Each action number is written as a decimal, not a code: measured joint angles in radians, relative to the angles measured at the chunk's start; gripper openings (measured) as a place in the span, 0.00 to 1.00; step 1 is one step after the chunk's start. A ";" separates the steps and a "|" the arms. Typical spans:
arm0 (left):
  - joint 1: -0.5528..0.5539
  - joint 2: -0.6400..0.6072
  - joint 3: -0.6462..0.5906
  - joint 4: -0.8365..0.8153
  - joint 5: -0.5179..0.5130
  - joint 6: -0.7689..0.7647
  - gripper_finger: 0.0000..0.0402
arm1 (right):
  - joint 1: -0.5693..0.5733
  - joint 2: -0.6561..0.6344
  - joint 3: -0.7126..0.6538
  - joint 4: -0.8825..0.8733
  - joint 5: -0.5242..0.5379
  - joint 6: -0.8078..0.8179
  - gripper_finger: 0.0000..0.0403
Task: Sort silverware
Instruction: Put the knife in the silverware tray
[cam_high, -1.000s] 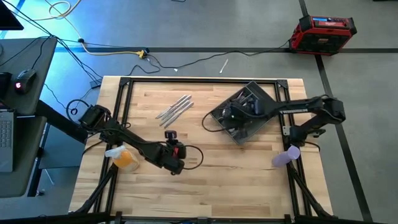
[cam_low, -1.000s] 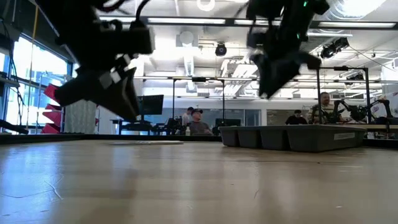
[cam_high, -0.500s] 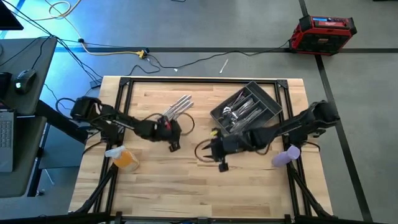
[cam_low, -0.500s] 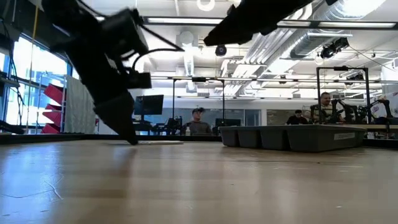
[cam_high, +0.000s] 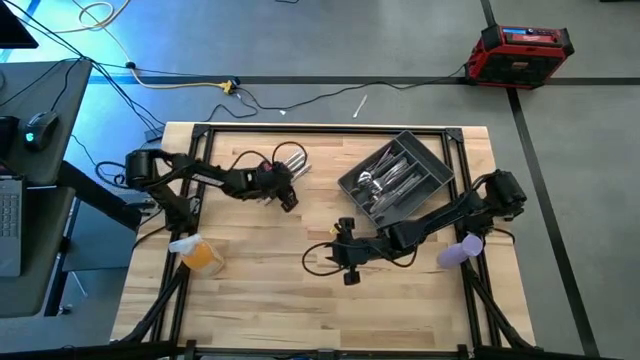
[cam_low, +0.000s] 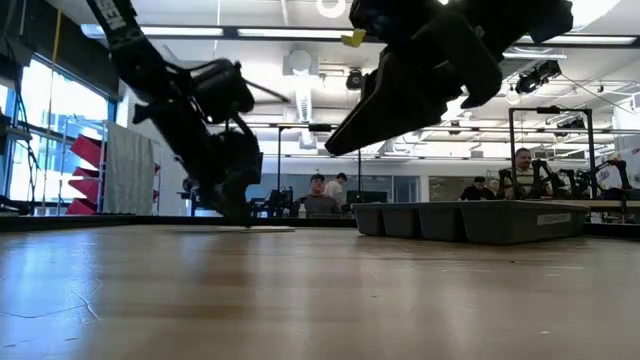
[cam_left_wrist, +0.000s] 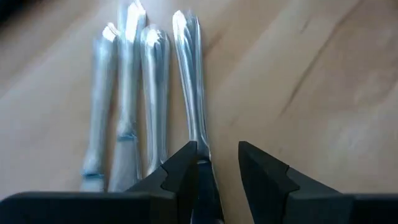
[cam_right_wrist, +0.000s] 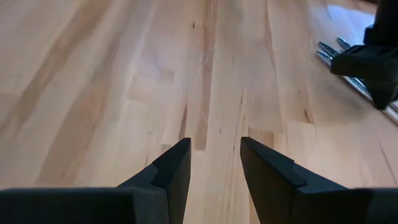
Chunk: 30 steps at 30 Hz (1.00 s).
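Several loose pieces of silverware (cam_left_wrist: 134, 93) lie flat, side by side, on the wooden table (cam_high: 250, 290) at its far left; they also show in the high view as silverware (cam_high: 293, 160). My left gripper (cam_left_wrist: 217, 168) is open and low over their near ends. The outermost piece (cam_left_wrist: 188, 87) runs in between its fingers. My right gripper (cam_right_wrist: 214, 165) hangs open over bare wood near the table's middle, also seen as the right gripper (cam_high: 338, 250). More silverware lies in the dark grey tray (cam_high: 432, 175). My left gripper has the end of the outermost piece (cam_left_wrist: 200, 155) between its open fingers, close along one finger (cam_left_wrist: 183, 171). Whether that finger touches it I cannot tell. The fingers slant down and lie along the piece, which rests flat on the table.
The tray stands at the far right, turned at an angle. An orange object (cam_high: 200, 253) sits by the left edge and a purple one (cam_high: 460, 250) by the right edge. Black frame rails (cam_high: 320, 127) border the table. People sit in the room beyond (cam_low: 320, 200).
My left gripper has swung from the table's near middle toward the far edge, rolling and sinking onto the loose silverware. My right gripper has left the tray, moving toward the near edge and left, tipping up on its way to the table's middle.
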<state>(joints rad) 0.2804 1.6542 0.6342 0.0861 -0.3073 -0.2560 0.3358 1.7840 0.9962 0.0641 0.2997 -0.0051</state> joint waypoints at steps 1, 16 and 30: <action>0.012 0.017 0.001 0.017 0.020 -0.001 0.25 | -0.001 0.000 0.000 0.003 0.000 0.000 0.32; -0.151 0.078 0.005 0.053 0.154 -0.126 0.19 | -0.001 0.002 0.000 -0.006 -0.013 -0.002 0.32; -0.356 0.083 0.036 0.100 0.136 -0.226 0.04 | -0.001 0.002 0.000 -0.004 -0.015 -0.002 0.32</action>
<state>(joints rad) -0.0752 1.7368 0.6707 0.1866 -0.1713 -0.4816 0.3344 1.7859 0.9962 0.0599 0.2848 -0.0074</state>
